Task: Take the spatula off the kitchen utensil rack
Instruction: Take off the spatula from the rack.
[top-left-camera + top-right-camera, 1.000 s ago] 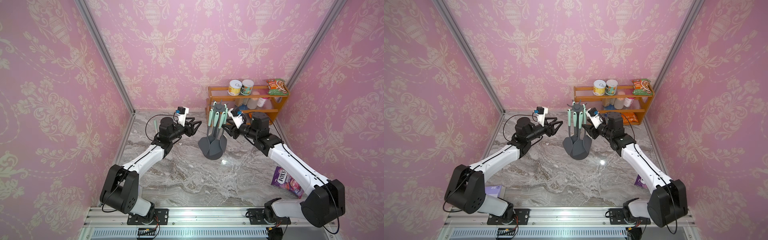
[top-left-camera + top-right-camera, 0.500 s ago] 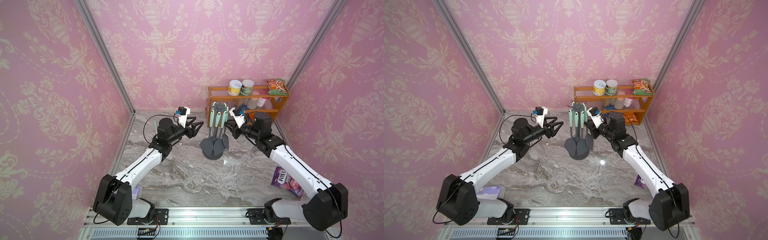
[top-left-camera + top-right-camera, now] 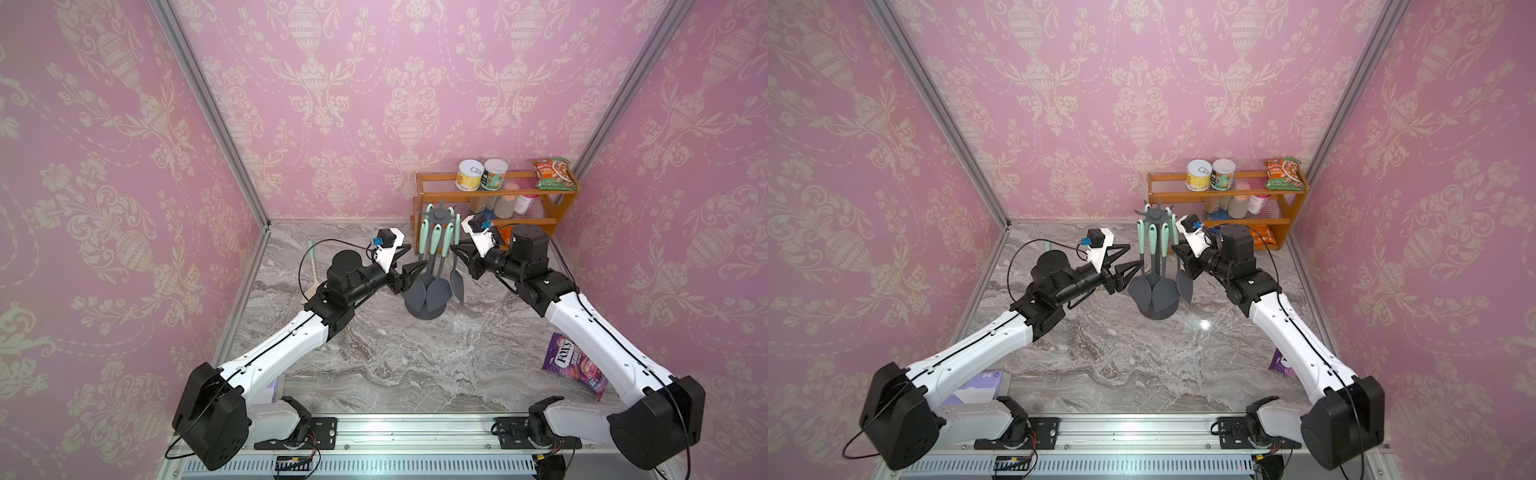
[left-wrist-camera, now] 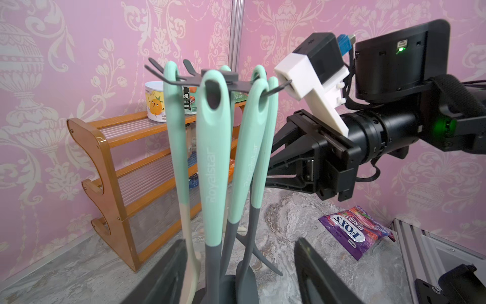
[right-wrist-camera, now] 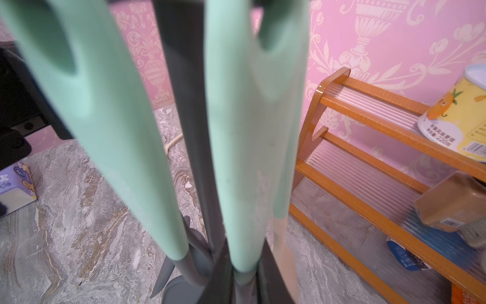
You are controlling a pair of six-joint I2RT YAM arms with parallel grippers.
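Grips the spatula [image 3: 457,286] by its mint handle with the right pincer [image 3: 455,250], jaws pressed together on it, reaching in from 3 o'clock. Has the spatula hanging grey blade down at 3 o'clock of the kitchen utensil rack [image 3: 430,312], loop up by the crown of hooks. Shows the rack standing toward 12 o'clock on the marble counter [image 3: 374,365], other mint-handled utensils [image 3: 434,245] hung around its pole. Holds the left pincer [image 3: 417,256] at 9 o'clock of the rack, jaws apart, gripping nothing. Leaves an orange shelf [image 3: 563,198] at 1 o'clock and a purple candy bag [image 3: 571,365] at 4 o'clock.
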